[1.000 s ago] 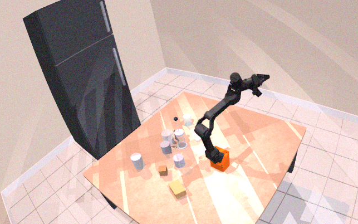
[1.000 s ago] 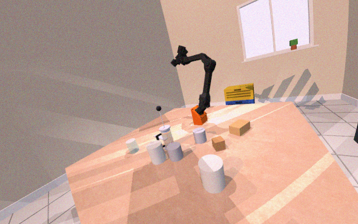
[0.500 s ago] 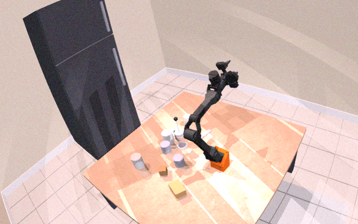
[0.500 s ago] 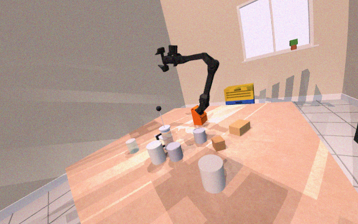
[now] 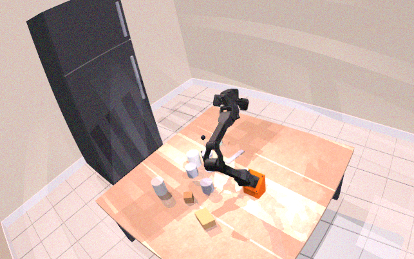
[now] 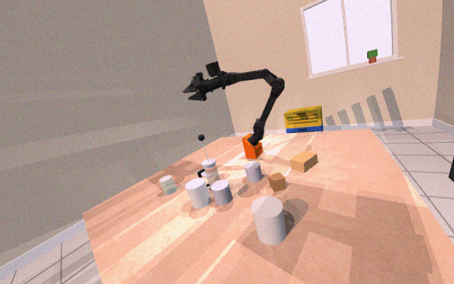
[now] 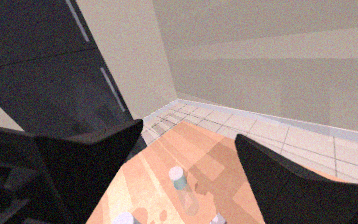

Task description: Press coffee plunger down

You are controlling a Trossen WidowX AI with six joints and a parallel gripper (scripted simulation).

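I'm hovering the pincer (image 6: 197, 92) wide apart and empty, upper left of the exterior view, high above the knob (image 6: 201, 137), since the plunger's fully raised.

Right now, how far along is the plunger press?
Done: nothing on the press itself. The plunger knob is up on its full rod above the press.
In hand: the approach. The gripper is open, empty, high over the table and off the knob.
Left: descend onto the knob, push it fully down, then release.
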